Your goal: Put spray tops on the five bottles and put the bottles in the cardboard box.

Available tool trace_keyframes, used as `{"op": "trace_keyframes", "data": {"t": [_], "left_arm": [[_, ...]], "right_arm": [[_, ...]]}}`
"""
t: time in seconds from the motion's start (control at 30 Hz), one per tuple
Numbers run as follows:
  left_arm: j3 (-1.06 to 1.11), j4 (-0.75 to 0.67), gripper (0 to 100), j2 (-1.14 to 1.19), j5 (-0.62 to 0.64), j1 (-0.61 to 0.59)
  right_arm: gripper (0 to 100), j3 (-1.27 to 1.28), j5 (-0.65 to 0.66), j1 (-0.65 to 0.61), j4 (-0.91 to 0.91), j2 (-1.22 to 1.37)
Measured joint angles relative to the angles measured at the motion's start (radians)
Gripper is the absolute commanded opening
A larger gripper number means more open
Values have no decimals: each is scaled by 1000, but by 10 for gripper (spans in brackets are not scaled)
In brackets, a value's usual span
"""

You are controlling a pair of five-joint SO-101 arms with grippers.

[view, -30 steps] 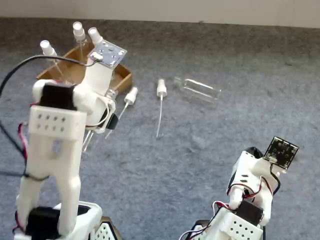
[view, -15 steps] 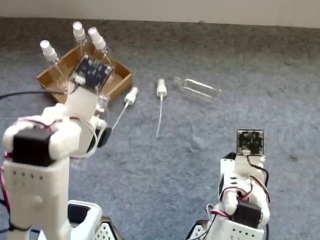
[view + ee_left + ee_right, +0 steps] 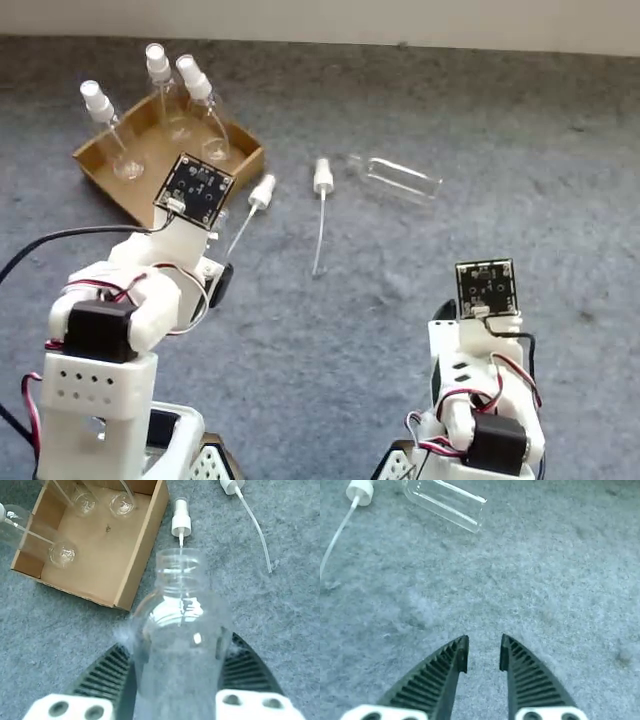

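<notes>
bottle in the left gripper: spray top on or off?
Off. The bottle in the left gripper shows a bare open neck; a spray top lies loose beyond it.

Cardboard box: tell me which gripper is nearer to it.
Left. The left gripper, shut on a bottle, is close beside the cardboard box; the right gripper is well away from it.

Grey napped cloth over the worktop, matt and rough. Plain brown cardboard for the cardboard box, dull, with raw cut edges. Clear, glossy, smooth plastic in the held bottle and the lying bottle. Smooth white plastic on the spray top, with a thin translucent tube. Ribbed matt black plastic on the right end effector.
</notes>
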Motion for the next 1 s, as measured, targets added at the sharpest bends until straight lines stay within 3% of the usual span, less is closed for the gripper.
{"op": "trace_keyframes", "data": {"t": [0.13,0.3,0.63,0.87,1.0], "left_arm": [[58,-57,35,-31,14,0],[123,-120,35,-95,167,0],[377,-336,35,-316,196,121],[529,-476,35,-410,204,130],[601,-496,35,-477,279,130]], "right_arm": [[53,-46,0,0,-5,0],[52,-104,0,0,-5,54],[56,-384,-34,-8,-5,577],[57,-534,-140,-215,-5,907],[57,-644,-161,-328,-6,1088]]}}
